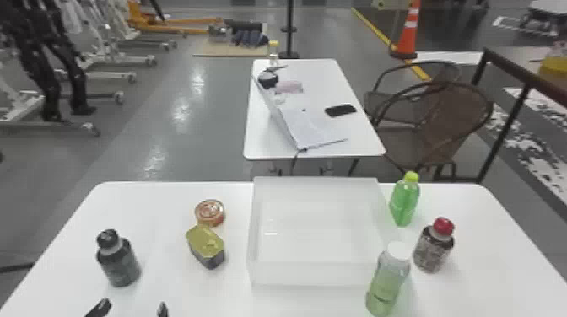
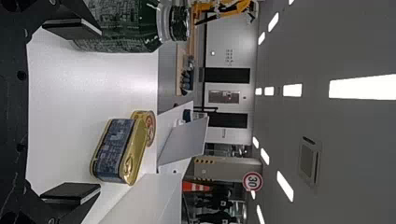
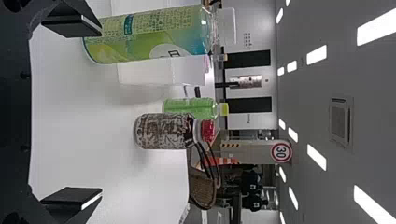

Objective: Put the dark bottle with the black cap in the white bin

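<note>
I judge this the approach: the dark bottle stands left of the bin, my left gripper and right gripper are spread, and the left should straddle it next.

Open table runs in front of 2 tins between dark bottle and bin, 3 bottles lining the bin's right.

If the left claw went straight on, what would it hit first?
Probably the dark bottle, which the left claw may clip with its left finger; the oval tin looks farther on, though depth is unclear.
</note>
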Motion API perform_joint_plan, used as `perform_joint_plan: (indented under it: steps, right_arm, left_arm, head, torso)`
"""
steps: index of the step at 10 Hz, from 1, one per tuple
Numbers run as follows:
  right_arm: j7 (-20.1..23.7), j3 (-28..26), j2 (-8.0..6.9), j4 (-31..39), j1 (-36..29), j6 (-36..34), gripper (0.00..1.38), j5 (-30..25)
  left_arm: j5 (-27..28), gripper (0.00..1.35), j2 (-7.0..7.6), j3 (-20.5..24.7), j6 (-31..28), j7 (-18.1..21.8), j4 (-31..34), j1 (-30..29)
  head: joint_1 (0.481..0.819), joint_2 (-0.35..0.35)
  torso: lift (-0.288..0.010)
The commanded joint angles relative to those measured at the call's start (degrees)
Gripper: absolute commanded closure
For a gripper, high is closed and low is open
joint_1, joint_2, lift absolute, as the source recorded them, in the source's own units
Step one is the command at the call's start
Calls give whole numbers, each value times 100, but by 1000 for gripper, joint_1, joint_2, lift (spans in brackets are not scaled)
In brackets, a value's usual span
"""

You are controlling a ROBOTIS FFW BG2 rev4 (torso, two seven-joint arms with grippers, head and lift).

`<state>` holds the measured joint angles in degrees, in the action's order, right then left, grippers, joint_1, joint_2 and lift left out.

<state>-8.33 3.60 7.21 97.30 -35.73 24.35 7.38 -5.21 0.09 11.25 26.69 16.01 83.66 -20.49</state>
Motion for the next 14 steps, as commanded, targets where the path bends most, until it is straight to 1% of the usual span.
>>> perform_joint_plan:
  steps: [1,2,4,5,8,9,10,11,12,13,14]
  right_arm:
    - [7,0,0,-1,5,0,91,0]
    - [16,0,-9,-9,14,0,93,0]
    - [42,35,-18,-45,57,9,91,9]
    - [60,35,-35,-71,84,18,93,0]
    - [209,35,-211,-212,189,114,93,18]
    - [262,27,-237,-238,224,123,93,18]
    - [297,27,-246,-264,268,141,91,27]
    - [324,27,-246,-282,277,158,93,44]
    - [341,27,-264,-291,286,158,93,44]
    - [359,18,-272,-299,286,167,93,62]
    - [376,18,-272,-299,286,167,93,62]
  left_arm:
    - [345,139,-24,263,-138,-151,-16,160]
    - [372,144,-24,307,-173,-274,-148,327]
    - [178,144,-24,184,-146,-555,-552,669]
    - [152,144,-24,79,-138,-810,-675,784]
    - [108,144,-9,-352,12,-1733,-1088,1276]
    - [46,144,176,-501,-76,-2128,-1141,1381]
    - [29,144,273,-545,-32,-2383,-1317,1522]
    - [55,144,290,-545,-129,-2682,-1361,1601]
    - [20,144,290,-528,-138,-2858,-1466,1671]
    - [-42,145,290,-501,-111,-2954,-1616,1742]
    - [-103,176,290,-484,-111,-3051,-1686,1759]
  head:
    - [549,0]
    - [549,0]
    - [549,0]
    - [549,0]
    - [549,0]
    - [549,0]
    - [549,0]
    - [549,0]
    - [549,0]
    - [549,0]
    - [549,0]
  torso:
    - [-100]
    - [-100]
    - [-100]
    - [-100]
    - [-100]
    - [-100]
    - [-100]
    - [-100]
    - [-100]
    - [-100]
    - [-100]
